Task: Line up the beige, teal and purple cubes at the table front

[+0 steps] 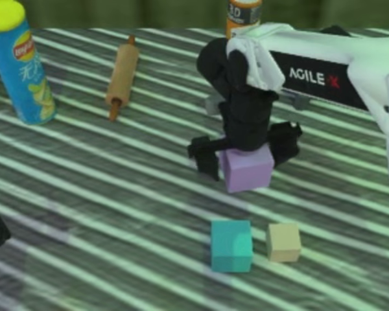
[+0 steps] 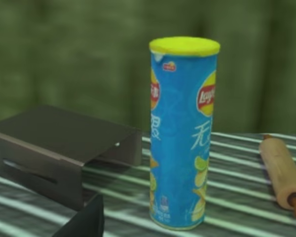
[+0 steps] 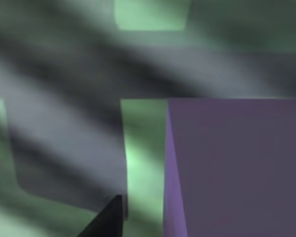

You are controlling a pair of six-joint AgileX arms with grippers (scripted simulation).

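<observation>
While the right hand stands spread astride the purple cube at mid-counter, its fingers flank the cube without pinching it. Cube edges sit slightly skewed to the counter front. Teal cube and beige cube rest side by side nearer the front. Left arm parked at left edge.

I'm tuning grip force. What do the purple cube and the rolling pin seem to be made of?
Purple cube: plain matte lilac faces without gloss or grain, maybe foam or painted wood; it can't be settled. Rolling pin: pale tan barrel with darker handles, apparently unvarnished wood.
</observation>
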